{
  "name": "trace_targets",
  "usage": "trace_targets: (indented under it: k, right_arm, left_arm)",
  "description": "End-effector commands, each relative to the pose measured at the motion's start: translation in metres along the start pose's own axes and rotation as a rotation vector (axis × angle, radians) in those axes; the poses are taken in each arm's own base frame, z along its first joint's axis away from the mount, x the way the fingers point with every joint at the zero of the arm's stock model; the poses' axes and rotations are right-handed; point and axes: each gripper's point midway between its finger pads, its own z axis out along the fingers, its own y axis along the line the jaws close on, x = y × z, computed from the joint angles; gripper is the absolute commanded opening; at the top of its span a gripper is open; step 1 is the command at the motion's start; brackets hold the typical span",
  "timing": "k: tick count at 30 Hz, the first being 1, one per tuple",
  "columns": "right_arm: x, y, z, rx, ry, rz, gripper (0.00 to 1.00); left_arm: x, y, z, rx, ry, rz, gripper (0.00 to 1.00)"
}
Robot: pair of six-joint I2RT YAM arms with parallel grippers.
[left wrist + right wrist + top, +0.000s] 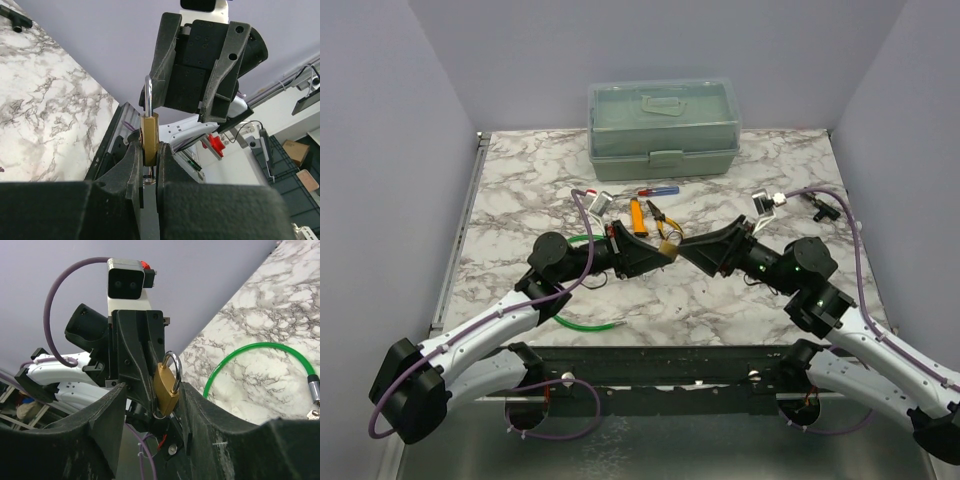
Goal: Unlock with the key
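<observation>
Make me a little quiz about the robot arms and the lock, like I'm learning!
1. True or false: the left gripper is clamped on the brass padlock.
2. What colour is the cable loop lying beside the arms? A red, B green, C blue.
3. Fill in the gap: the toolbox stands at the ____ edge of the table, near or far from the arm bases.

Key: 1 true. 2 B. 3 far.

A robotics lab: plain partition walls [380,120] enclose a marble-patterned test table [520,180].
</observation>
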Motion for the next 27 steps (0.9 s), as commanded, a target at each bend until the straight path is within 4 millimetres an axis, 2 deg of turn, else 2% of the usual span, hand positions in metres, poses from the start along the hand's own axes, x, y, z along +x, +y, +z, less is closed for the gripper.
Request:
trace_targets:
  k: [1, 11, 17, 21, 27]
  right_arm:
    - [0.007, 0.009, 0.003, -0.069, 0.032, -0.009, 0.5]
    - [0.011, 0.013, 0.009, -0.104, 0.058, -0.009, 0.49]
    - [0.012, 0.017, 0.01, -0.134, 0.062, -0.011, 0.39]
    - [0.016, 0.02, 0.012, -0.158, 0.081, -0.008, 0.37]
    - [0.023, 0.02, 0.015, -0.184, 0.109, -0.002, 0.22]
  left_arm:
    - [-0.015, -0.033, 0.002, 0.114, -0.009, 0.056, 0.0]
    - [-0.016, -0.04, 0.002, 0.15, -0.004, 0.065, 0.0]
    - [-0.014, -0.038, 0.004, 0.157, 0.006, 0.061, 0.0]
    - [-0.013, -0.036, 0.006, 0.161, 0.013, 0.054, 0.0]
    - [-0.013, -0.036, 0.009, 0.171, 0.017, 0.048, 0.0]
